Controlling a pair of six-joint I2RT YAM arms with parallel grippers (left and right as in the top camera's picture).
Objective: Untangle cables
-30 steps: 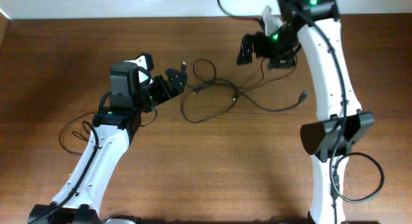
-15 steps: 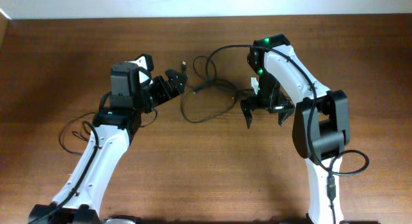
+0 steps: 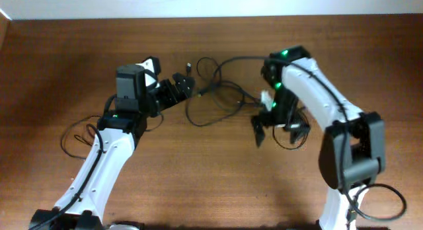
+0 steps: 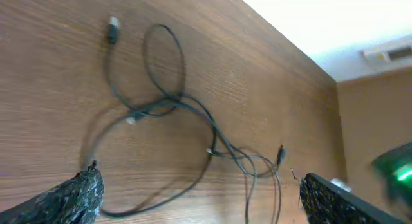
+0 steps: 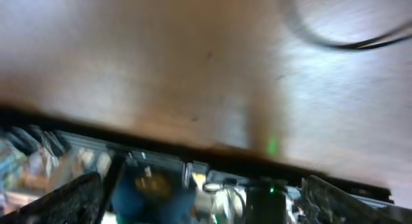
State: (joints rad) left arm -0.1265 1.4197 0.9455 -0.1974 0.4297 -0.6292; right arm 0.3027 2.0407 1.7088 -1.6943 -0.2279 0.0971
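The cables (image 3: 213,99) are thin black cords, looped and crossed together at the table's middle back. One small plug (image 3: 188,65) lies at the far left end. My left gripper (image 3: 182,86) is open and empty, just left of the tangle. In the left wrist view the cables (image 4: 168,103) cross ahead of the left gripper (image 4: 199,177), with the plug (image 4: 113,29) at top left. My right gripper (image 3: 277,129) is open, low over the table at the tangle's right end. The right wrist view is blurred and shows a cable strand (image 5: 351,42) and the right gripper (image 5: 203,192) empty.
Another thin black cable loops on the table by the left arm (image 3: 76,134), and a thicker black wire loops at the right arm's base (image 3: 380,197). The table's back edge meets a white wall (image 3: 132,5). The right wrist view shows the table edge (image 5: 161,145) with blurred clutter beyond it.
My right arm has swung from the far back edge down to the tangle's right end, then a little further right and toward the front. The left arm has barely moved.
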